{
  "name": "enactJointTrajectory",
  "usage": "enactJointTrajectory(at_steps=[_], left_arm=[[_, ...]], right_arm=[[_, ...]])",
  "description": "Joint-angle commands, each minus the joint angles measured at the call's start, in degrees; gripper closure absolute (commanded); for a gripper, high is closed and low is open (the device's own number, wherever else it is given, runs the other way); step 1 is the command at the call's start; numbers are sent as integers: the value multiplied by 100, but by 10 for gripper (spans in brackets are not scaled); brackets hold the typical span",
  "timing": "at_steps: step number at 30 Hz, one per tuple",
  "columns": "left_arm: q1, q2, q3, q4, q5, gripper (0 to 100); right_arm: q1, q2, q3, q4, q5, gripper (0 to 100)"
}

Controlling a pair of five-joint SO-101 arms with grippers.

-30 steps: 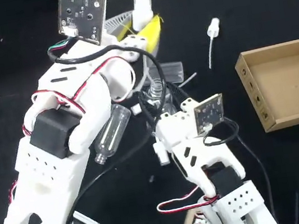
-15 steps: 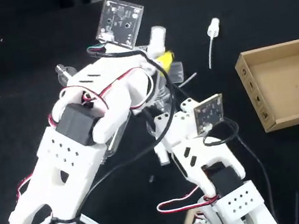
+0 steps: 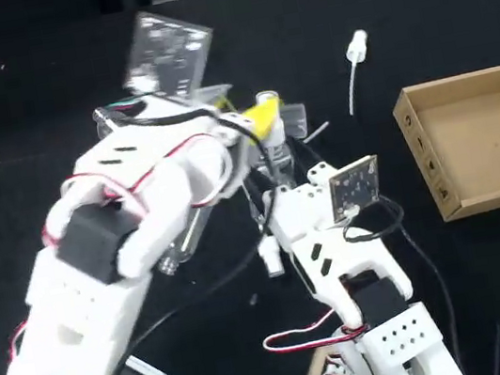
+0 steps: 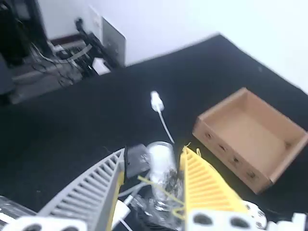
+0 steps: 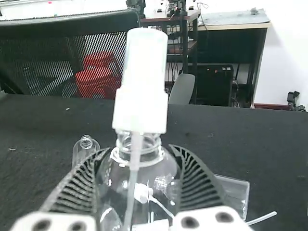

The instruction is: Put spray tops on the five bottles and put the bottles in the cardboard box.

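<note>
- Right gripper point(image 5: 139, 161): nearest the arm bases, mid-table. Its ribbed fingers are closed round the belly of a clear bottle point(image 5: 156, 175), which it holds upright
- Spray top point(image 5: 142, 86): white, standing at the held bottle's mouth with its dip tube down inside. The collar looks perched on the neck rather than screwed home; whether any thread has caught cannot be told
- Left gripper point(image 4: 153, 156): just over that same spray top. The grey and yellow jaws stand apart with the top between them and a gap on each side, so it grips nothing
- Hazard, fitting: if the jaws close off-centre, they could tip the loose top or lift its tube out. A skewed twist could cross the thread, and hard downward pressure might slide the bottle through the right gripper's fingers
- Lying bottle point(image 3: 187, 240): uncapped, on its side on the black table point(image 3: 25, 90), close beside the held one
- Open-necked bottle point(image 5: 85, 144): just behind the held bottle, no top on it
- Hazard, crowding: these loose bottles lie near the work, and a low pass by either gripper could roll them away
- Spare spray top point(image 3: 355, 55): lying farther out, between the cluster and the box
- Cardboard box point(image 3: 421, 156): farthest, well apart to the right, with bare cardboard showing inside. The carry to it will be long, so an unseated top could drop on the way
</note>
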Motion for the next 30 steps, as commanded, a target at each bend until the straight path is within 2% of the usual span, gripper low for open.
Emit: enactJointTrajectory(at_steps=[1,3,6,9,12,17,23,27,30], left_arm=[[-268,-536,-48,44,9,830],[-462,-703,-48,229,-18,830],[-892,-862,189,484,-26,830],[-1305,-1046,1015,360,0,830],[-1516,-1327,2035,-53,9,830],[-1578,-2075,3969,-1530,9,830],[-1578,-3095,5877,-2998,9,830],[-1578,-3376,6308,-3200,35,830],[-1587,-3367,6466,-3235,484,830]], right_arm=[[158,-198,-92,-158,53,988],[492,-198,-251,-141,53,988],[1371,-189,-822,246,62,988],[2356,-136,-1508,651,422,988],[3191,-110,-1921,466,923,988],[4000,673,-2264,-396,1319,988],[4703,2695,-2703,-1697,1591,988],[5073,4295,-2914,-3130,1600,988],[5310,5622,-3231,-4149,1547,988]])
